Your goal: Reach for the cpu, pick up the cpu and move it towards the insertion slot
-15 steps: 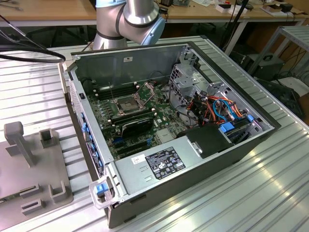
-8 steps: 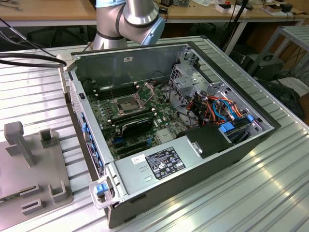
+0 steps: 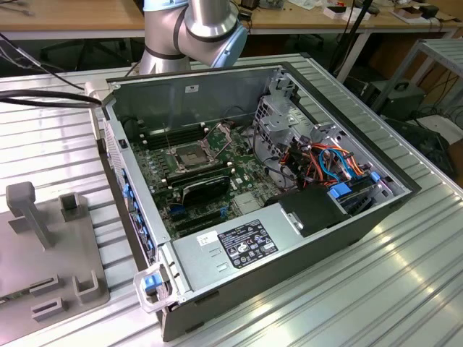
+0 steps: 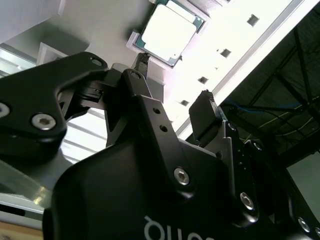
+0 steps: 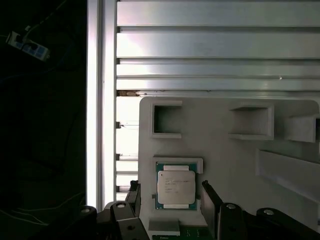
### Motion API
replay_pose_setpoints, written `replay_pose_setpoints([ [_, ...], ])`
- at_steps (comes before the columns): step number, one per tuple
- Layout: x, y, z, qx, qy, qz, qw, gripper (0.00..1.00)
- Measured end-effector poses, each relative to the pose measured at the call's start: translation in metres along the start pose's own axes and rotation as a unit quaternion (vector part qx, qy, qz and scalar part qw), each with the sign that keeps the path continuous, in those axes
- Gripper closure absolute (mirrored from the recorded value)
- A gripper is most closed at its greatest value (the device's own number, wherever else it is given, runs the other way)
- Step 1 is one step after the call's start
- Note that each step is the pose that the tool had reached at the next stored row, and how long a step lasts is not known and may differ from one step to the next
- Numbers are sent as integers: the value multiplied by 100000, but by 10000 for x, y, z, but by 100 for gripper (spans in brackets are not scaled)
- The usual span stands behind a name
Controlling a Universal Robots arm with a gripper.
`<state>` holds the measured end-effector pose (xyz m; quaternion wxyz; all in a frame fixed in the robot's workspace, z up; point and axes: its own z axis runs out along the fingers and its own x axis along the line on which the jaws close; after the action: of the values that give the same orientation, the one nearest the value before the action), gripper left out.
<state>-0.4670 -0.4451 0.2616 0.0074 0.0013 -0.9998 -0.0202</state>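
We are at the reach: our gripper (image 4: 174, 77) hangs released, one finger on each side of the cpu (image 5: 175, 185), which lies flat in its tray (image 5: 225, 150) pocket. Grasping calls for square, even closure on its edges. The slot (image 3: 189, 153) waits inside the case (image 3: 347, 238).

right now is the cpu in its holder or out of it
In. The cpu lies flat in its recess in the pale holder; the gripper is open, fingers either side of it.
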Motion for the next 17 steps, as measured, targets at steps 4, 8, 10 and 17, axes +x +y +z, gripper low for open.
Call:
replay_pose_setpoints([
  [4, 0, -21, 63, 1, 8, -1, 100000, 40],
  [8, -1, -44, 99, 84, 1, 10, 100000, 40],
  [10, -10, -45, 113, 162, 4, 10, 100000, 40],
  [17, -29, -62, 212, 229, -107, 76, 100000, 39],
])
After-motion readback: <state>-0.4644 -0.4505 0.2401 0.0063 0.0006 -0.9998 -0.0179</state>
